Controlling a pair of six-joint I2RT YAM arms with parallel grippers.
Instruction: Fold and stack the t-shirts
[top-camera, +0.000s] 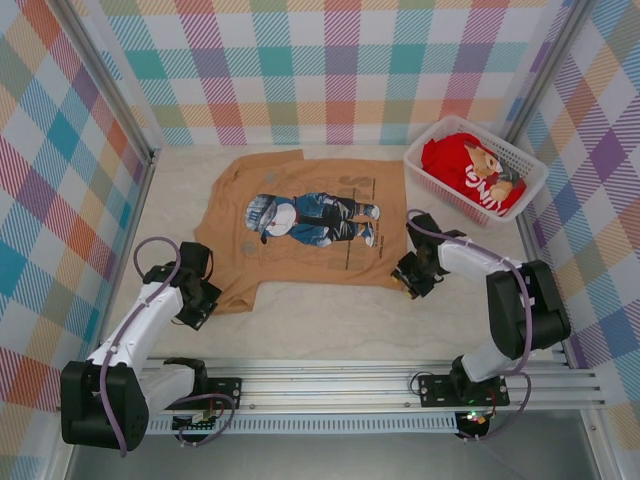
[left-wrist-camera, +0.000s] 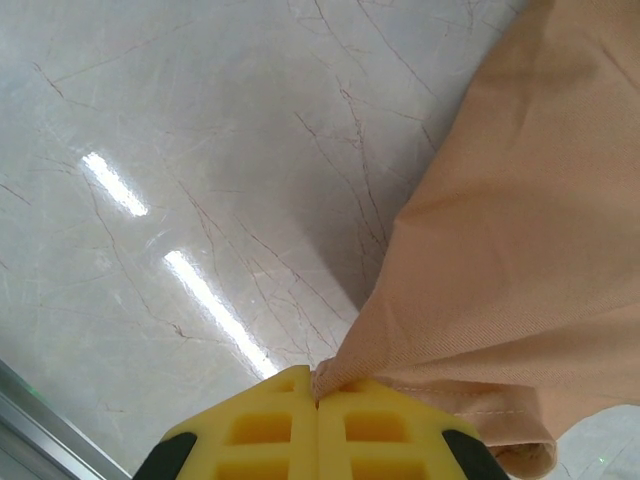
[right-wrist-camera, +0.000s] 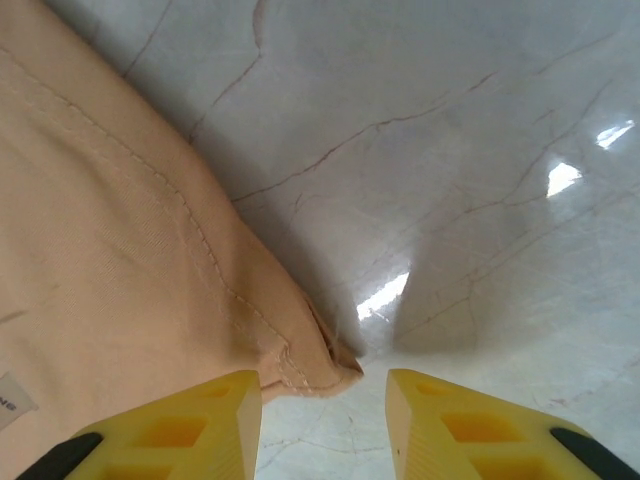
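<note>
Across the middle of the pale marbled table (top-camera: 330, 325), the tan t-shirt (top-camera: 300, 235) is spread flat, print side up, with its blue cartoon figure (top-camera: 310, 218) lying sideways, head toward the left. The shirt's near-left corner is gripped by the left gripper (top-camera: 200, 298). In the left wrist view its yellow fingers (left-wrist-camera: 260, 430) are seen pressed together, with a fold of the tan cloth caught between their tips. At the shirt's near-right corner the right gripper (top-camera: 407, 273) is set low over the table. In the right wrist view its fingers (right-wrist-camera: 190, 420) are seen partly open, with nothing held, and the stitched hem corner (right-wrist-camera: 300, 365) lies on the table between them. The red t-shirt (top-camera: 460, 160) with the bear print is bundled inside the white basket (top-camera: 432, 182) at the far right, just beside the tan shirt's far-right edge.
</note>
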